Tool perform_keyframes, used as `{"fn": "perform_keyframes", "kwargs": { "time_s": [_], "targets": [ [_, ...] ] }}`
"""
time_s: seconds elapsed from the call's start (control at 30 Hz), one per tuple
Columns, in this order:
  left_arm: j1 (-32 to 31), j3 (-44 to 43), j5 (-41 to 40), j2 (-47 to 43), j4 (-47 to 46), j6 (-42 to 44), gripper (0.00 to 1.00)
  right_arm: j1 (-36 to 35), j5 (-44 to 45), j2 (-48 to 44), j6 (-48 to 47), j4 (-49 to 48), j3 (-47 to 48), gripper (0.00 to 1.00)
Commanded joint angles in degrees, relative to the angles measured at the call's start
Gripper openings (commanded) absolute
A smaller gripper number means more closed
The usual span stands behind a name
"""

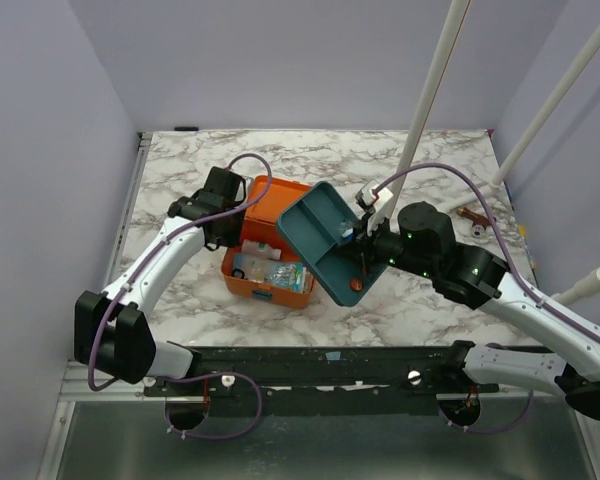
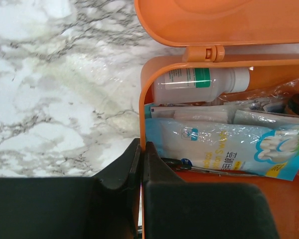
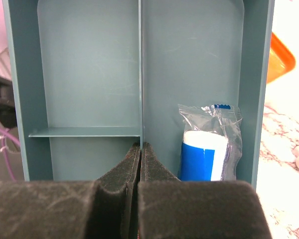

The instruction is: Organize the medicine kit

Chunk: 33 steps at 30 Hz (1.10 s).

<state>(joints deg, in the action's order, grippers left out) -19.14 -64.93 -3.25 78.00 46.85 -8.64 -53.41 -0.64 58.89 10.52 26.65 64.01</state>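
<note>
A robot lab cell: marble-print table, plain lilac walls, mounting rail.

A marble table bears a small brown item beside two slanting white poles.

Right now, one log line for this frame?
left gripper: shut on kit wall | right gripper: shut on tray divider | tray: tilted, partly over kit, one packet inside | kit: lid open
</note>
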Motion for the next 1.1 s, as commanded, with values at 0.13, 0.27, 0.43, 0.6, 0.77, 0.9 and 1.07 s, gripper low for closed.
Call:
{"fn": "perform_keyframes", "kwargs": {
  "time_s": [0.13, 0.27, 0.43, 0.6, 0.77, 0.9, 1.07],
  "targets": [
    [-6.26, -3.07, 4.98, 2.32, -6.54, 6.80, 0.00, -0.13, -9.49, -3.08, -3.08, 0.47, -2.95, 0.01],
    [-8.97, -3.97, 4.84, 5.30, -6.78, 6.89, 0.00, -0.12, -10.52, -2.89, -3.51, 0.49, -3.00, 0.01],
    [-11.31, -4.37, 6.90, 8.14, -7.45, 6.21, 0.00, -0.21, -10.74, -2.69, -3.43, -0.35, -3.98, 0.01],
    [-11.81, -4.36, 7.73, 8.56, -7.74, 5.70, 0.00, -0.39, -10.31, -1.88, -3.47, 0.19, -3.97, 0.01],
    [-11.80, -5.19, 7.54, 6.81, -8.28, 3.90, 0.08, -0.49, -9.55, -1.36, -3.88, 0.63, -3.45, 0.01],
    [-11.80, -5.58, 7.29, 4.35, -9.34, 2.63, 0.29, -0.47, -9.47, -1.38, -3.94, 0.39, -3.45, 0.01],
    [-11.79, -8.02, 4.73, 1.95, -8.67, 2.15, 0.43, -0.49, -8.70, -0.83, -4.03, 0.77, -2.82, 0.01]
  ]
}}
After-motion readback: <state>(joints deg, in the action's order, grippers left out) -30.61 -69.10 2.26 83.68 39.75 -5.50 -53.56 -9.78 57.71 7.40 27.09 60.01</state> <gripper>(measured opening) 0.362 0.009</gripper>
